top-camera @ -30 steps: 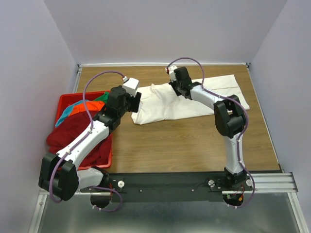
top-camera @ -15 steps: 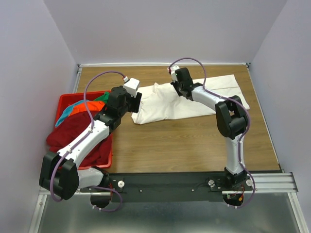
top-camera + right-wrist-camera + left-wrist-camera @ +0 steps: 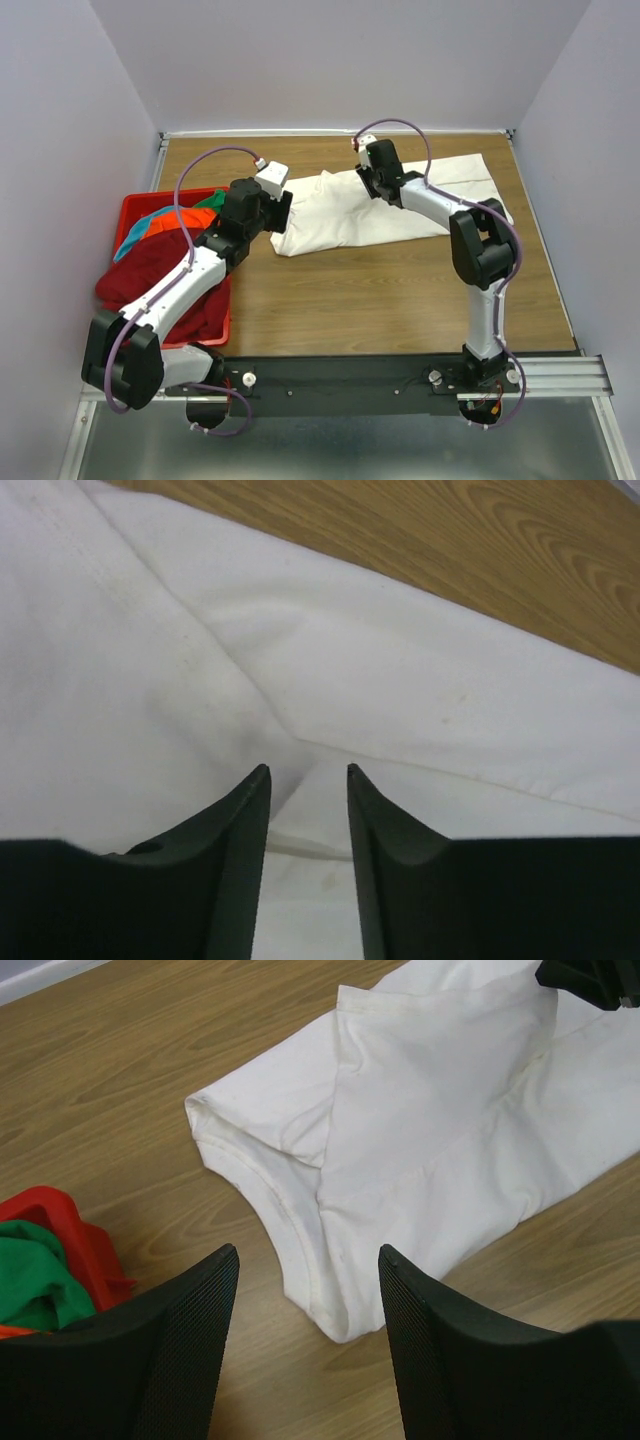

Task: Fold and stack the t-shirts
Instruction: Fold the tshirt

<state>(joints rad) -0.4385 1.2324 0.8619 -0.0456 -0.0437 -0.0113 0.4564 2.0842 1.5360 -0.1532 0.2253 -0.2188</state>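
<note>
A large white t-shirt (image 3: 400,205) lies folded lengthwise across the back of the table. My right gripper (image 3: 368,186) hovers low over its upper middle. In the right wrist view the right gripper (image 3: 306,772) is open a little, white cloth (image 3: 420,680) below and nothing pinched. My left gripper (image 3: 281,211) is open at the shirt's left end. In the left wrist view the shirt's sleeve and corner (image 3: 300,1220) lie just ahead of the left gripper (image 3: 308,1260), untouched. Dark red (image 3: 160,275), orange (image 3: 172,220), teal (image 3: 130,240) and green (image 3: 208,200) t-shirts are piled in the basket.
The red plastic basket (image 3: 135,203) stands at the table's left edge under my left arm, its corner (image 3: 70,1210) near the left fingers. Bare wood (image 3: 380,290) lies between the white shirt and the arm bases. Walls close in on three sides.
My right gripper has gone from shut to slightly open, letting go of the white shirt, and has shifted a little to the right. The left arm has not moved.
</note>
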